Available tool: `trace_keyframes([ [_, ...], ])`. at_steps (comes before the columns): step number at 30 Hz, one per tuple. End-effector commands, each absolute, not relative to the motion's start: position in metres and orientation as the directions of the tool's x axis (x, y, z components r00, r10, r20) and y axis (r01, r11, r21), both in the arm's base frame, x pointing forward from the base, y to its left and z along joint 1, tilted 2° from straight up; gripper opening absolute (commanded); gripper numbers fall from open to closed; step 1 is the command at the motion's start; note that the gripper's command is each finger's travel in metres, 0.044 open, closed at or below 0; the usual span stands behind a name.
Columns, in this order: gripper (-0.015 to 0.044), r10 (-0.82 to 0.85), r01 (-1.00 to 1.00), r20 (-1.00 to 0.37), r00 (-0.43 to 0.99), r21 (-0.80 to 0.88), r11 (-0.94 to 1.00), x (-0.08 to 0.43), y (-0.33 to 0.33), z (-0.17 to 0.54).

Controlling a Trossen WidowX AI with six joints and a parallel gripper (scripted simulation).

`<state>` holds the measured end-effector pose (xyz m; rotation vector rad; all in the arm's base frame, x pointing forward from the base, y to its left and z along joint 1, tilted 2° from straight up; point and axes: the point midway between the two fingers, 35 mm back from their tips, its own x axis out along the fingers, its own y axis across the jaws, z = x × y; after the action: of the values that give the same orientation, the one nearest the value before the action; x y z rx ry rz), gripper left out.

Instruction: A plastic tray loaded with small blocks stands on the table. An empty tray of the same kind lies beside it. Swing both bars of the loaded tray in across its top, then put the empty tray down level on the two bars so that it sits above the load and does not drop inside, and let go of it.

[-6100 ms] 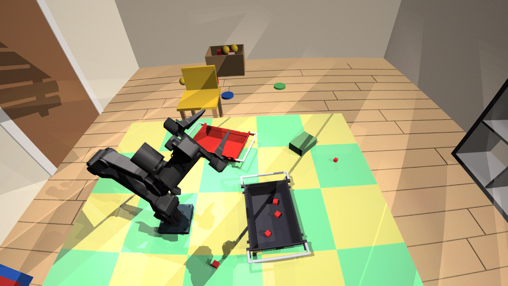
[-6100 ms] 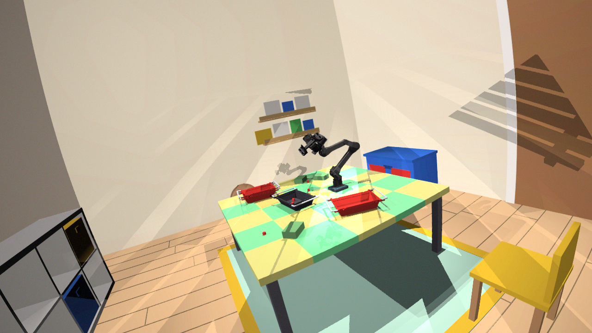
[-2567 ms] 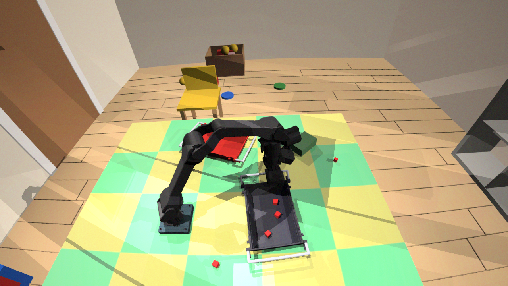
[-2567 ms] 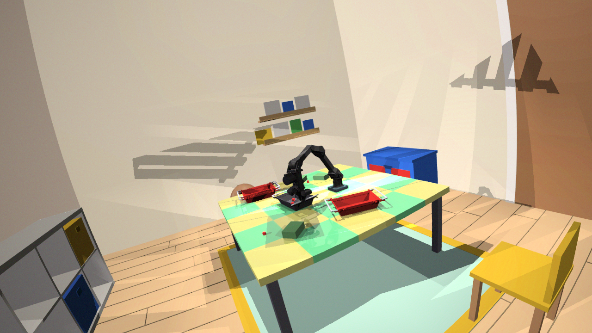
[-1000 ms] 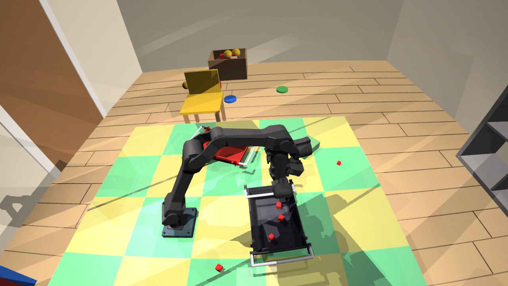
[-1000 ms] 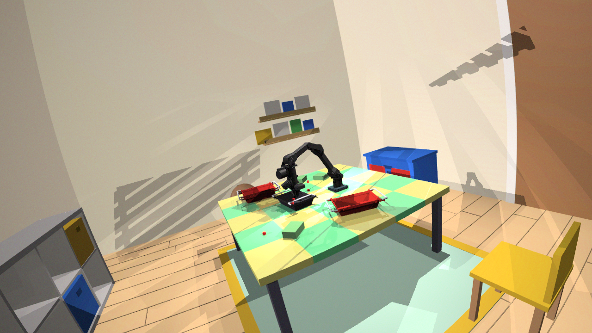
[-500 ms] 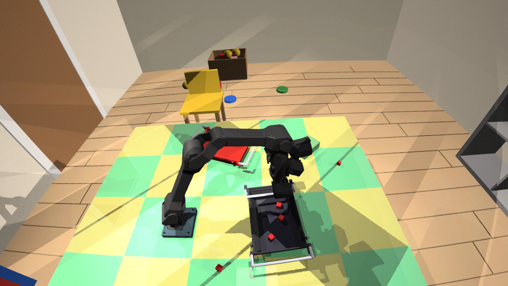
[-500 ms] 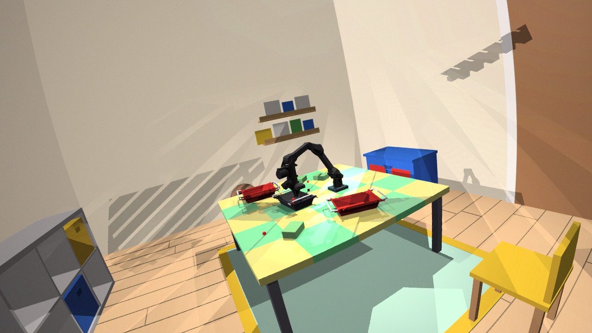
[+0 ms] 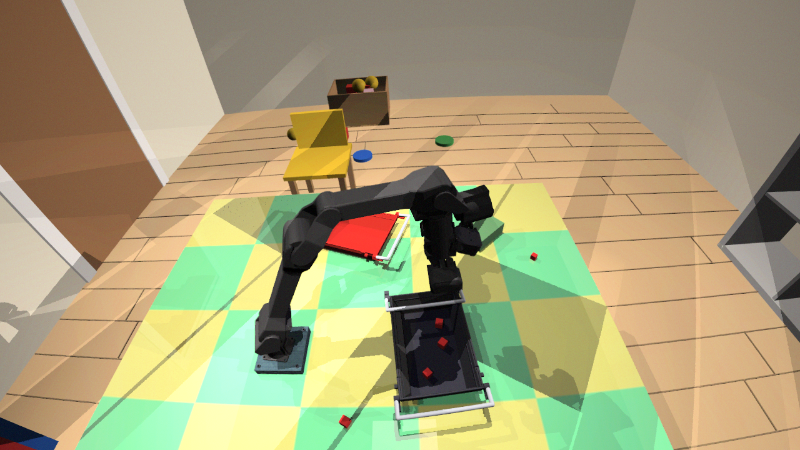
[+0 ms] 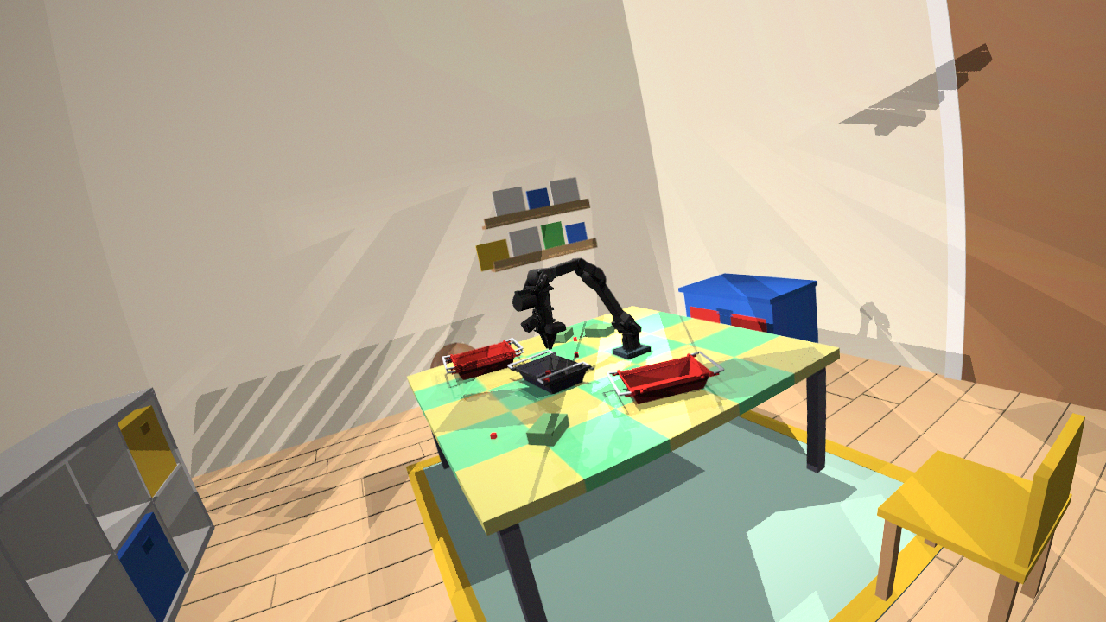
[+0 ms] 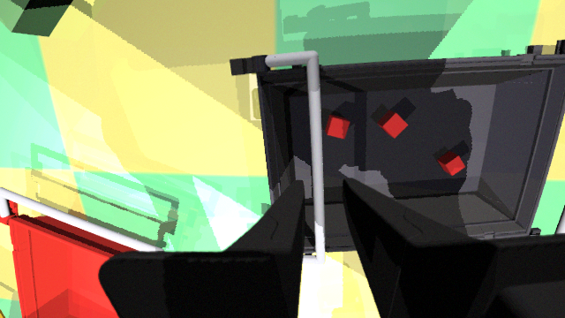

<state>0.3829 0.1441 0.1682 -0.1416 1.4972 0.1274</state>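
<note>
The loaded black tray (image 9: 410, 358) (image 10: 550, 384) (image 11: 538, 146) holds three red blocks (image 9: 444, 337) (image 11: 393, 124). Its far bar in the top view (image 9: 425, 305) (image 11: 316, 132) lies in across that end of the tray. Its other bar (image 9: 444, 412) is swung out beyond the near end. My gripper (image 10: 549, 345) (image 11: 322, 188) is narrowly open and empty, pointing down above the inward bar; its tips are hidden in the top view. A red tray (image 9: 357, 235) (image 10: 664, 380) (image 11: 48, 269) stands beside, empty, bars swung out. Another red tray (image 10: 483, 361) stands on the other side.
A green block (image 9: 487, 234) (image 10: 547, 429) lies beyond the black tray in the top view. Loose red cubes (image 9: 345, 421) (image 9: 533, 256) lie on the table. The exterior view shows more green blocks (image 10: 597, 330) near the arm's base (image 10: 631, 350).
</note>
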Motion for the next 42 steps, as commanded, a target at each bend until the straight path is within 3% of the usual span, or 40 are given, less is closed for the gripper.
trace_keyframes([
  [1,0.0087,-0.018,0.107,-0.999,0.038,-0.014,0.994,0.392,0.121,0.152],
  [5,0.0087,-0.023,0.573,-0.999,0.036,0.002,0.82,0.405,0.08,0.146],
  [9,0.0087,-0.028,0.895,-0.999,0.032,0.017,0.446,0.413,0.038,0.14],
  [16,0.0087,-0.031,0.999,-0.999,0.029,0.028,0.044,0.416,0.002,0.135],
  [23,0.0087,-0.035,0.93,-0.999,0.026,0.036,-0.365,0.417,-0.033,0.13],
  [31,0.0087,-0.038,0.659,-0.999,0.021,0.042,-0.751,0.413,-0.074,0.125],
  [39,0.0087,-0.041,0.238,-0.999,0.016,0.043,-0.97,0.405,-0.115,0.119],
  [42,0.0087,-0.041,0.203,-0.999,0.016,0.043,-0.978,0.405,-0.118,0.119],
])
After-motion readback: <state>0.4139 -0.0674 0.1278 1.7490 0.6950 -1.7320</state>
